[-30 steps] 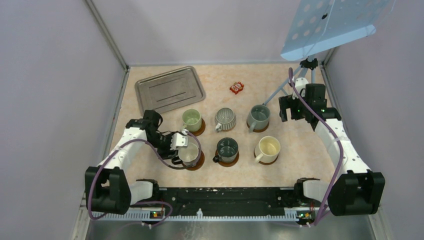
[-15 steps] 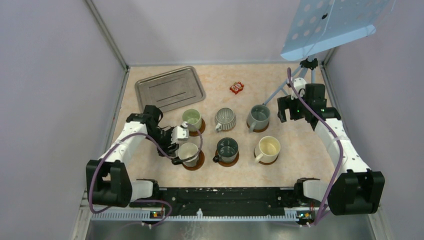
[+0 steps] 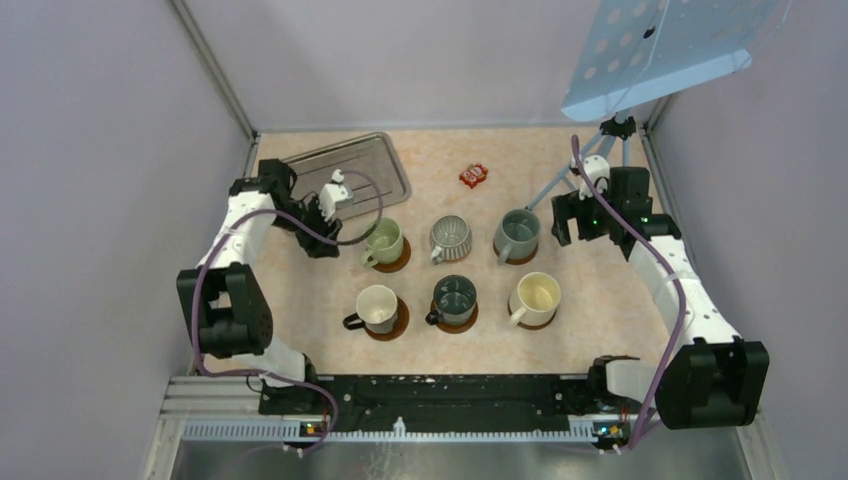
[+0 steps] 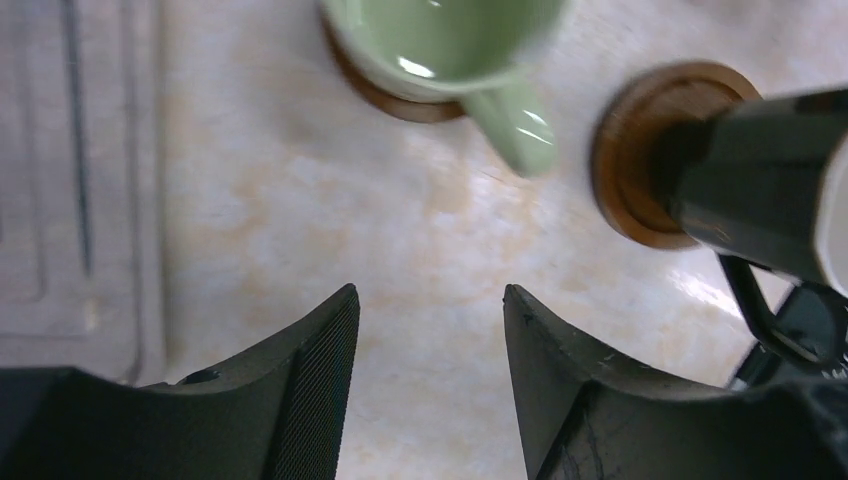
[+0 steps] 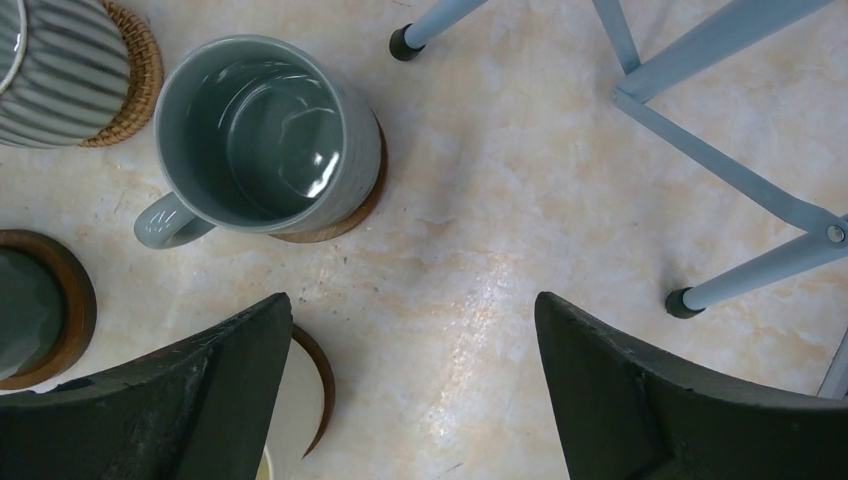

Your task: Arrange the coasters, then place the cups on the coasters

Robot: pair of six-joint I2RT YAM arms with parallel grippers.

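Observation:
Six cups stand on coasters in two rows of three. In the back row are the pale green cup [image 3: 383,240], the ribbed grey cup [image 3: 450,238] and the grey-blue cup [image 3: 517,235]. In front stand the black cup with a white inside [image 3: 378,308], the dark grey-green cup [image 3: 455,298] and the cream cup [image 3: 536,296]. My left gripper [image 3: 322,222] is open and empty [image 4: 430,295], left of the green cup by the tray's near edge. The black cup's dark coaster [image 4: 630,170] shows to its right. My right gripper [image 3: 566,222] hangs open [image 5: 412,298] just right of the grey-blue cup [image 5: 262,135], holding nothing.
A rectangular metal tray [image 3: 340,180] lies at the back left, partly under my left arm. A small red packet [image 3: 473,176] lies behind the cups. A blue tripod [image 5: 720,160] with a perforated board stands at the back right, close to my right gripper. Walls close in both sides.
My left gripper has come away from the black cup, which stays on the front-left coaster, and has drawn back towards the tray. The right arm has barely moved.

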